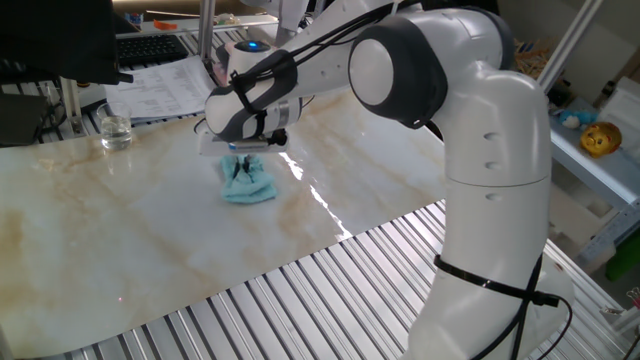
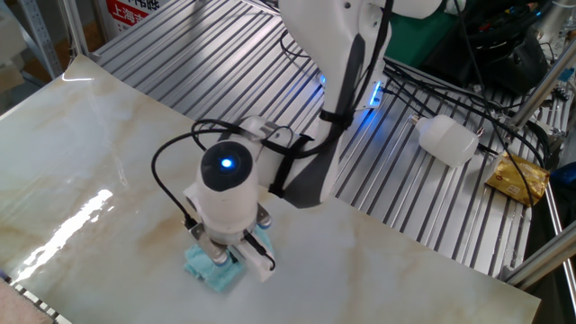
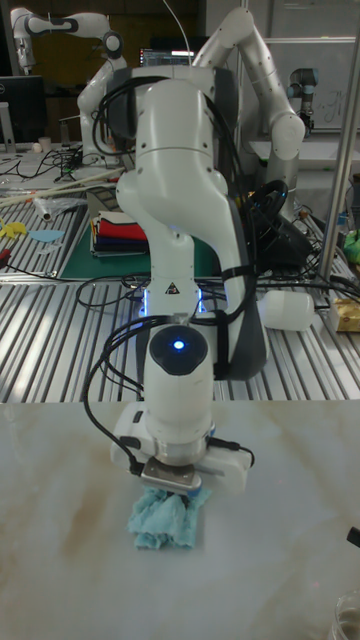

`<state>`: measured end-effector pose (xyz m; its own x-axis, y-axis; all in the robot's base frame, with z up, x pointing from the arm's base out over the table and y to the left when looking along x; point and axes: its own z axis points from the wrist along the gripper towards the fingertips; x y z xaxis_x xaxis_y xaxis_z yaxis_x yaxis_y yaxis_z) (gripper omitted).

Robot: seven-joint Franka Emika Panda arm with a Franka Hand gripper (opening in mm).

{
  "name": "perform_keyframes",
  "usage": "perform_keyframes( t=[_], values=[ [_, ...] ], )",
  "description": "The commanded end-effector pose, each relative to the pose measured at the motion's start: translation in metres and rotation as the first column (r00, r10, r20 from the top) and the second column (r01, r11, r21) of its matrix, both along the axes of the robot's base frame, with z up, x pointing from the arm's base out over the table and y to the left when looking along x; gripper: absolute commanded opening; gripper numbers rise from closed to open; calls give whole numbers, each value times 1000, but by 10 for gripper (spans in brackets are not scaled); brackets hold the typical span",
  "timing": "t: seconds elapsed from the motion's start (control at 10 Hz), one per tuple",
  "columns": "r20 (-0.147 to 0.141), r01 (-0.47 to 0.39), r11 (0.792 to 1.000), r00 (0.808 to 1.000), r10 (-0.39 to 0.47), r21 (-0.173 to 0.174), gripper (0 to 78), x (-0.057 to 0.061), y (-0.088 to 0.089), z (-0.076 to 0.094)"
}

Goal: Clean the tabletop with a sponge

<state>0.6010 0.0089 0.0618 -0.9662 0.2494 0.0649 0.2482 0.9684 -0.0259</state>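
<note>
Only one fixed view takes in all of the small clear glass (image 1: 115,131) standing near the far edge of the tabletop (image 1: 130,240), along with the papers (image 1: 160,85) and dark keyboard (image 1: 150,47) behind it. The other fixed view instead shows the grey ribbed slats (image 2: 225,63) bordering the marble-look sheet, a white plastic jug (image 2: 447,139) lying on them, and a yellow packet (image 2: 519,178) close to it. The tall fixed view looks straight at the arm and shows a blue light (image 3: 178,346) glowing on its wrist.

In all three, the pincer (image 1: 243,164) points straight down onto a crumpled light-blue sponge (image 1: 248,185), which lies on the table well inside its edges, toward the far side. Its fingers are narrowed into the top of the sponge, gripping a bunched fold, while the rest of the sponge spreads flat on the glossy surface.
</note>
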Motion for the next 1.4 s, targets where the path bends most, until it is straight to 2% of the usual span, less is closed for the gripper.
perform_keyframes(
  t=[0.1,0.3,0.4,0.6,0.9,1.0,1.1,1.2,1.3,1.4],
  values=[
    [-5,-69,998,998,69,-2,13,-1,-50,6],
    [-6,-104,995,995,104,-13,13,-8,-86,16],
    [-1,-114,993,993,114,-15,13,-10,-96,18],
    [2,-117,993,993,117,-12,13,-12,-98,16],
    [-1,-81,997,997,81,-9,13,-8,-64,17],
    [-2,-80,997,997,80,-9,13,-8,-63,17],
    [-9,-53,999,999,53,-11,13,-7,-38,22],
    [-12,-35,999,999,35,-15,13,-7,-22,26],
    [-15,-29,999,999,28,-16,13,-7,-17,27],
    [-17,-16,1000,1000,15,-13,13,-7,-4,25]
  ],
)
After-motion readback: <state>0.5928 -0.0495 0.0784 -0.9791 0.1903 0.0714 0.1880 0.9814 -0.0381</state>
